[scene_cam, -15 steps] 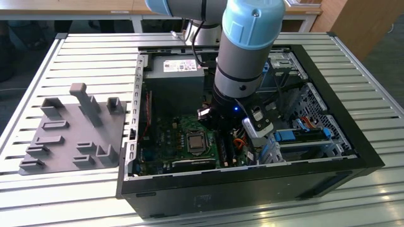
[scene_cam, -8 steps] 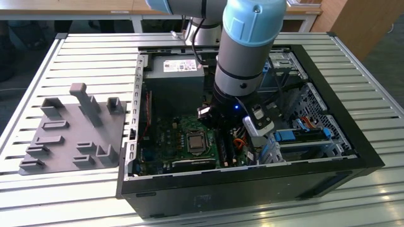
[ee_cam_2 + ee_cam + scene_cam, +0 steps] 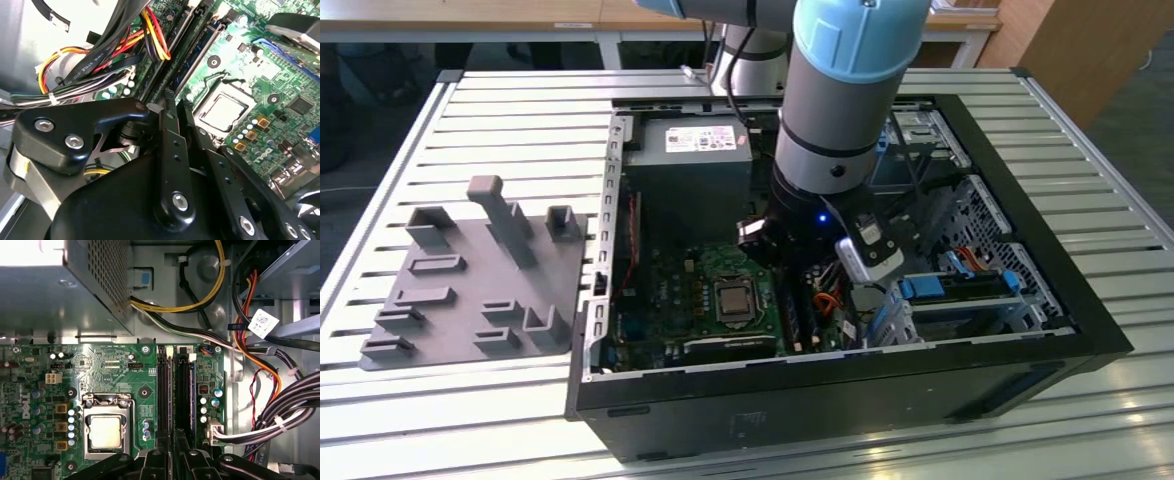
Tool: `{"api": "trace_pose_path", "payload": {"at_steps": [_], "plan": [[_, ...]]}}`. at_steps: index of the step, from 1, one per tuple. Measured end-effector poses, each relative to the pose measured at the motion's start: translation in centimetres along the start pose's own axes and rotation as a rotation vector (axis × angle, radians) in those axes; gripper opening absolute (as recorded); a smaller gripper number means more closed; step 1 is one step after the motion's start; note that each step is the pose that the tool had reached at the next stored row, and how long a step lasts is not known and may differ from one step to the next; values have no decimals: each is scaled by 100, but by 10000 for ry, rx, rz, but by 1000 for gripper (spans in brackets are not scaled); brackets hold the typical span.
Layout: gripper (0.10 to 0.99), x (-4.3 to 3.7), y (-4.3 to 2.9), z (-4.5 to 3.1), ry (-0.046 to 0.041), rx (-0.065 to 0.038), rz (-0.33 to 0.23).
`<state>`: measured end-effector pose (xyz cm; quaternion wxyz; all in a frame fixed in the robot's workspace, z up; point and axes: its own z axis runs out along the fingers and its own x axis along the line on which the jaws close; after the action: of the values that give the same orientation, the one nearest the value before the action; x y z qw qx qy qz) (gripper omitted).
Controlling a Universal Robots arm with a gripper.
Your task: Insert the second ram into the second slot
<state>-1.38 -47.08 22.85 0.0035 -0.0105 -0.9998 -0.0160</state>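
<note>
Standing edge-on in its slot, dark-blue second ram [image 3: 191,390], tool [image 3: 175,452] above

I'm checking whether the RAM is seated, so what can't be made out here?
- Gripper fingertips: in the second wrist view its own linkage covers them; open or shut is unclear.
- Second ram: in the first wrist view, its lower end is hidden behind the gripper.
- Memory slots: in the exterior view, the arm blocks their far ends.

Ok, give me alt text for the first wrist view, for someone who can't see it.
The gripper hangs over the memory slots of a green motherboard, beside the processor in its socket. A dark stick stands in one slot; a metal power supply and bundled cables surround the board.
</note>
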Motion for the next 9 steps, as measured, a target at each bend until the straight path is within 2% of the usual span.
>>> {"api": "trace_pose_path", "payload": {"at_steps": [4, 5, 6, 9], "plan": [[200, 0, 1, -22, 9, -2, 1], [133, 0, 1, -22, 8, -3, 0], [106, 0, 1, -23, 9, -2, 0], [106, 0, 0, -21, 10, 2, 0]]}}
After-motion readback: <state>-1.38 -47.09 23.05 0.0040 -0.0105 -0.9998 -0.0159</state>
